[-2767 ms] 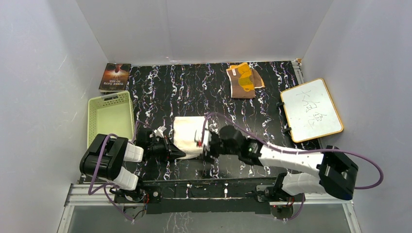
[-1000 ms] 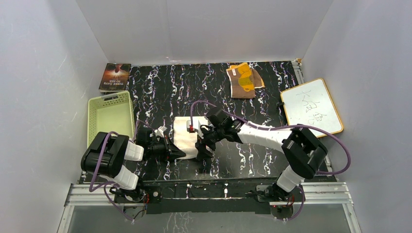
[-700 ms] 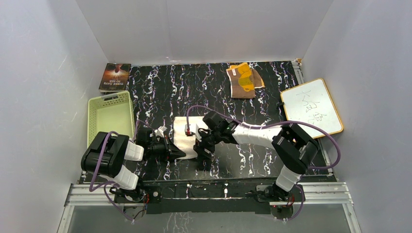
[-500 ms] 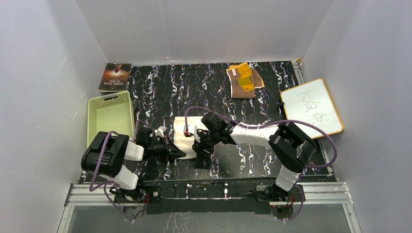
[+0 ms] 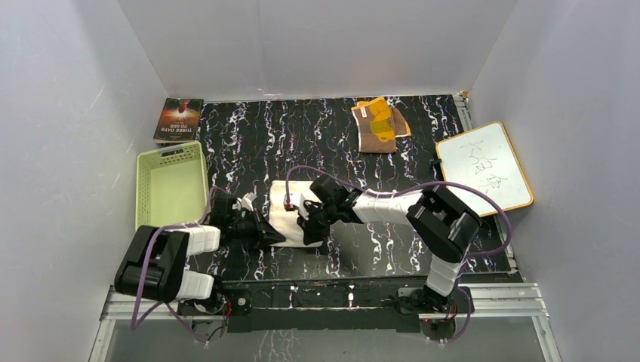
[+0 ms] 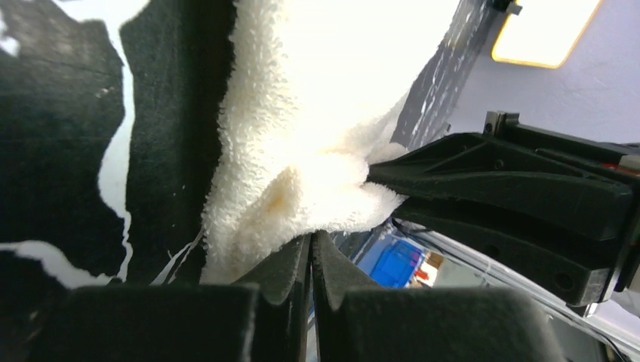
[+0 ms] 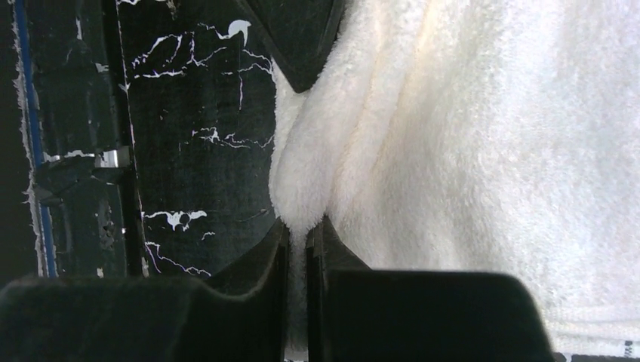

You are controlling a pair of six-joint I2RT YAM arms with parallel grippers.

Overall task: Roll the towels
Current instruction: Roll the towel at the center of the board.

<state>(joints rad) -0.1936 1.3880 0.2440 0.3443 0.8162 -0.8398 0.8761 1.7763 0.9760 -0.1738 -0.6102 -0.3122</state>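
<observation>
Cream towel mid-table: left gripper pinching its near-left corner, right gripper clamped on near-edge fold. Brown towel at rear.

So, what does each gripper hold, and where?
Both hold the cream towel: the left gripper pinches its near left corner, the right gripper a fold of its near edge.

Left arm and right arm: white shells, black joints. Purple cables loop along each. Black wedge-shaped end effector fingers.
</observation>
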